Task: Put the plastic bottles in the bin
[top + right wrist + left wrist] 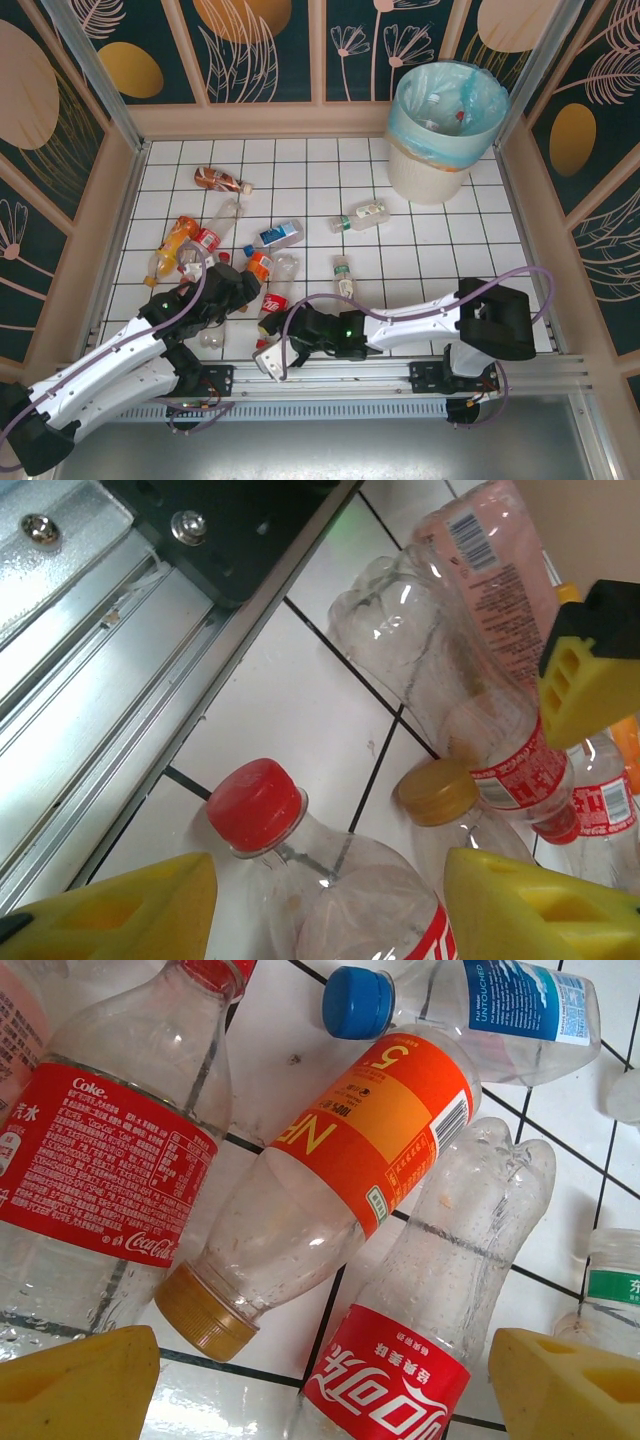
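The right gripper point(330, 885) has its jaws apart, one finger on each side of the red-capped bottle point(255, 805). The bottle lies at the table's near edge, cap toward the rail point(90, 680). The left gripper point(325, 1360), jaws apart, hovers over the orange-label bottle point(350, 1150). The bin point(430, 178) stands at the far right corner, well apart.

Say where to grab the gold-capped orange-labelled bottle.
Probably best: grip the orange-labelled bottle on its clear shoulder behind the gold cap, coming straight down, jaws across it. It lies flat and tapers there with tile showing either side; the blue-capped water bottle crowds the label end.
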`<state>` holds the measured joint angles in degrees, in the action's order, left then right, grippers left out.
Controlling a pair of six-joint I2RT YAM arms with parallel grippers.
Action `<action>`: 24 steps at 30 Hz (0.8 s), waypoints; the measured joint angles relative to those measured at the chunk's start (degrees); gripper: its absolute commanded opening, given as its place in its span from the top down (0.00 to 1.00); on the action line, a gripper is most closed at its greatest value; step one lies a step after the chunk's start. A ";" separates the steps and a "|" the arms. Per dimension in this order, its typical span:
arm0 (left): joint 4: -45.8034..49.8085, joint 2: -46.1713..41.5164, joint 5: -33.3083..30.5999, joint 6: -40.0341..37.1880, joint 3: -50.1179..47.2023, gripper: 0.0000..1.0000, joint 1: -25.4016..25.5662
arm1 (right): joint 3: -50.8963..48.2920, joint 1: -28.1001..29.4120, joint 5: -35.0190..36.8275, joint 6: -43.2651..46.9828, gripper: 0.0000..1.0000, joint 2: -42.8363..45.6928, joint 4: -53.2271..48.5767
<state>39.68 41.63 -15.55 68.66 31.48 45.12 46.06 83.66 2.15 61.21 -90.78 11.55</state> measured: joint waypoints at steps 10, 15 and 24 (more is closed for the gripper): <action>-0.33 0.46 -0.11 -0.92 -0.98 0.15 0.00 | 3.91 0.72 0.17 3.26 0.35 -5.66 -2.51; -1.46 0.66 -0.02 -1.53 -2.12 0.15 0.00 | 5.75 0.79 0.44 3.96 0.35 -8.48 -3.19; -3.93 1.66 0.52 -2.01 -3.39 0.15 0.00 | 7.80 0.68 0.83 5.05 0.37 -13.64 -4.13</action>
<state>35.75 43.29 -15.03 66.65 28.10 45.12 53.87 84.33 2.98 66.26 -104.42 7.42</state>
